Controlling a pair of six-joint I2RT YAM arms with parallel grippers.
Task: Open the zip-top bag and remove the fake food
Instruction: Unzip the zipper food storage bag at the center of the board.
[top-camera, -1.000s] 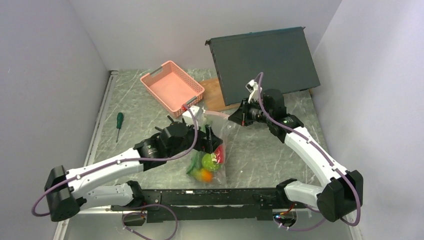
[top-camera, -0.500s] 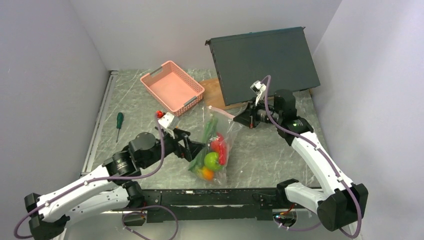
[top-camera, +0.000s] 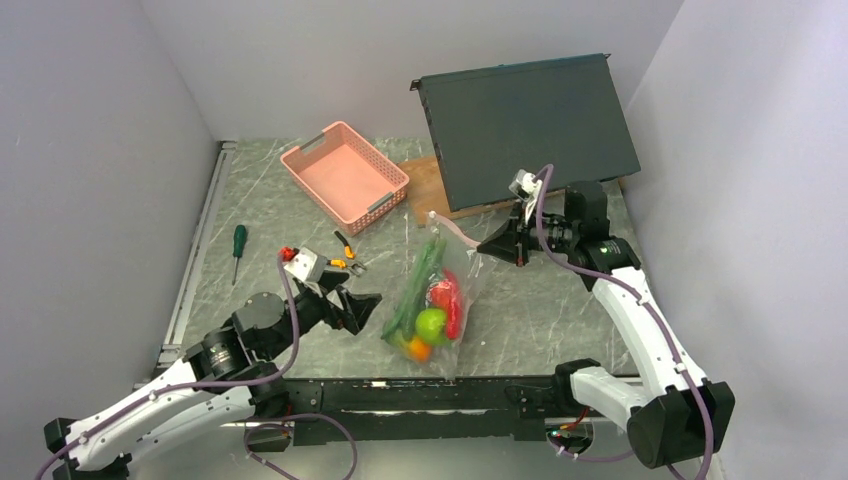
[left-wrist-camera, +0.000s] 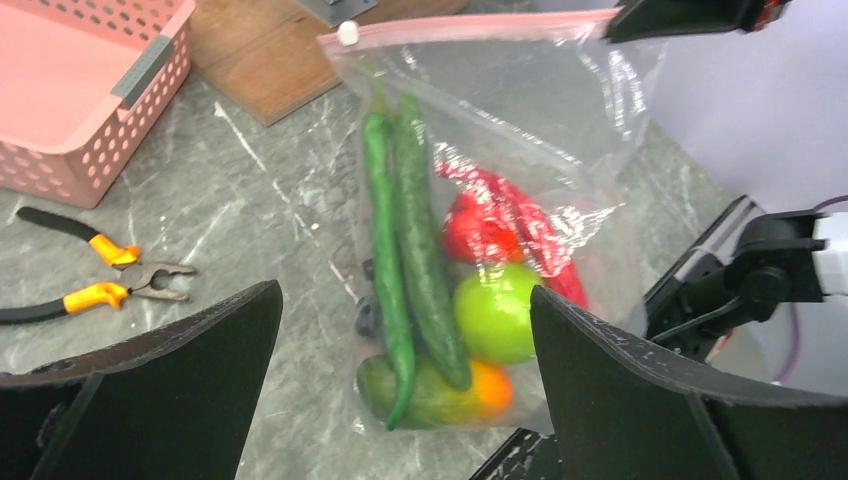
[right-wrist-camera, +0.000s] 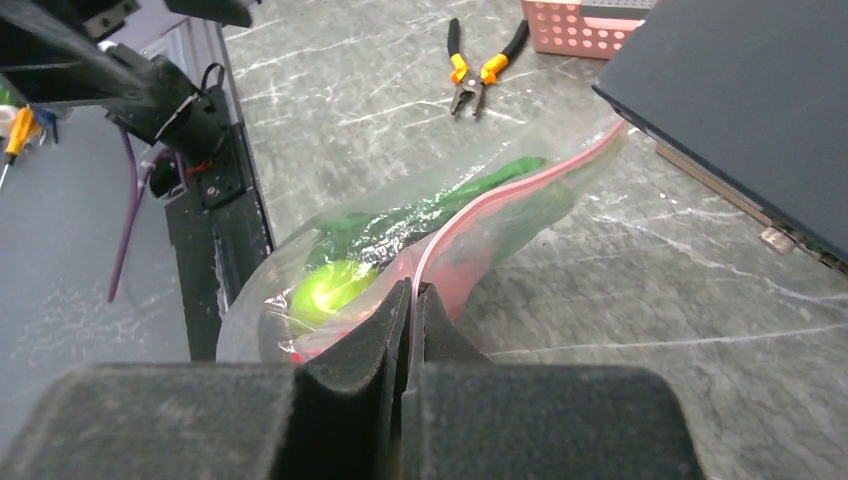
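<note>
Left jaws: spread as wide as they go and holding nothing; a second ago they were right at the zip-top bag (top-camera: 440, 300), now the arm has drawn back toward the near left of the table (top-camera: 540, 310) and they point at the bag from a short way off
Right jaws: pressed tight together on one end of the pink zip strip (left-wrist-camera: 470, 27), holding that corner up; this arm has shifted a little to its right over the last second, drawing the strip taut
Bag: middle of the table near the front edge, lower part resting on the surface, top edge lifted and stretched between the right jaws and the white slider (left-wrist-camera: 347, 32) at the far end
Fake food: all inside the bag; cucumber (left-wrist-camera: 420, 230) and long pepper (left-wrist-camera: 380, 250) side by side, red piece (left-wrist-camera: 480, 225), green apple (left-wrist-camera: 497, 312), mango (left-wrist-camera: 470, 390) at the bottom
Newly uncovered: pliers (left-wrist-camera: 110, 275) lying beside the pink basket (top-camera: 345, 175)
Mouth of bag: cannot tell whether the strip is parted
Meaning: only one arm has the bag now; the left has likely let go to re-approach, and nothing is out yet
</note>
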